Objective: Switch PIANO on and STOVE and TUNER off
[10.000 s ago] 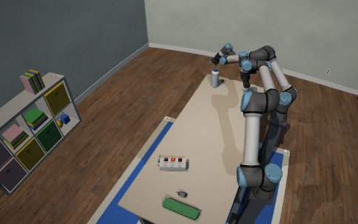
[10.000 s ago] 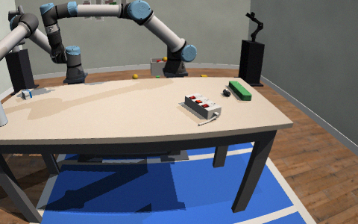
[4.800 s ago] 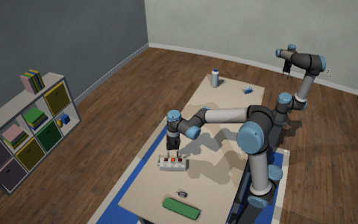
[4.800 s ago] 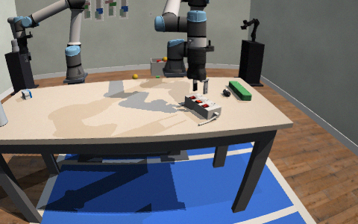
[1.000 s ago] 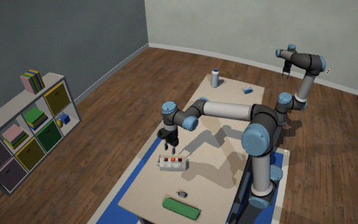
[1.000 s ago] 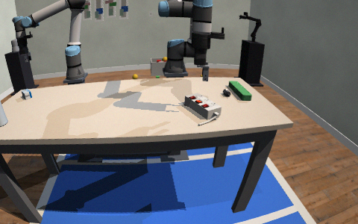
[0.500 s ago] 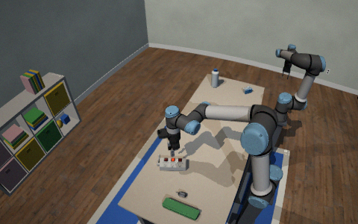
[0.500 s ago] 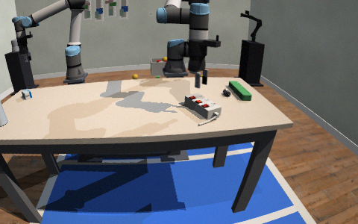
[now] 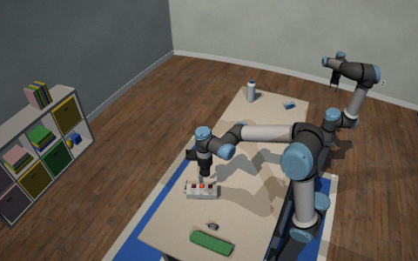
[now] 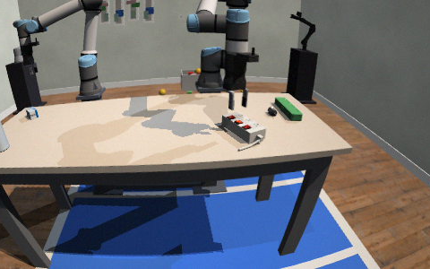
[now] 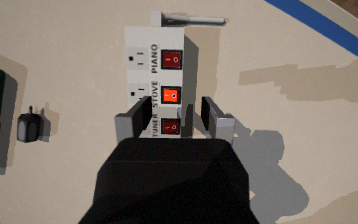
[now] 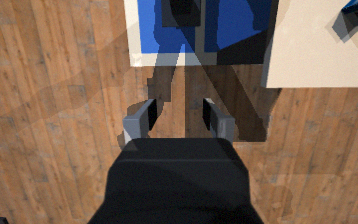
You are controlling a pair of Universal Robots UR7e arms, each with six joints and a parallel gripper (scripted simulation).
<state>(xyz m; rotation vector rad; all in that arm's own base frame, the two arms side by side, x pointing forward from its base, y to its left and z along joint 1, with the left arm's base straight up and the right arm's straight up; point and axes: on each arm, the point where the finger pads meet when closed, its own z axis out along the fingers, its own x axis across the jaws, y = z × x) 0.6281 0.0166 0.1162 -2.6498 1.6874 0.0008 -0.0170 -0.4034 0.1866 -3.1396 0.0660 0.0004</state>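
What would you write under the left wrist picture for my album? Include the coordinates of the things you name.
The open left gripper (image 9: 201, 179) (image 10: 238, 99) (image 11: 176, 106) above a power strip (image 9: 201, 196) (image 10: 251, 131) (image 11: 138, 37), only its STOVE switch (image 9: 202, 186) (image 10: 239, 122) (image 11: 170, 95) glowing.

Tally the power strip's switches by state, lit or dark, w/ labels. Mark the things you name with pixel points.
Power strip (image 9: 202, 196) (image 10: 243, 128) (image 11: 140, 37), switches:
Lit: 1 (STOVE switch (image 9: 202, 186) (image 10: 238, 122) (image 11: 170, 95))
Dark: 2 (PIANO switch (image 9: 193, 186) (image 10: 246, 126) (image 11: 171, 59), TUNER switch (image 9: 210, 186) (image 10: 231, 117) (image 11: 170, 126))
Total: 3
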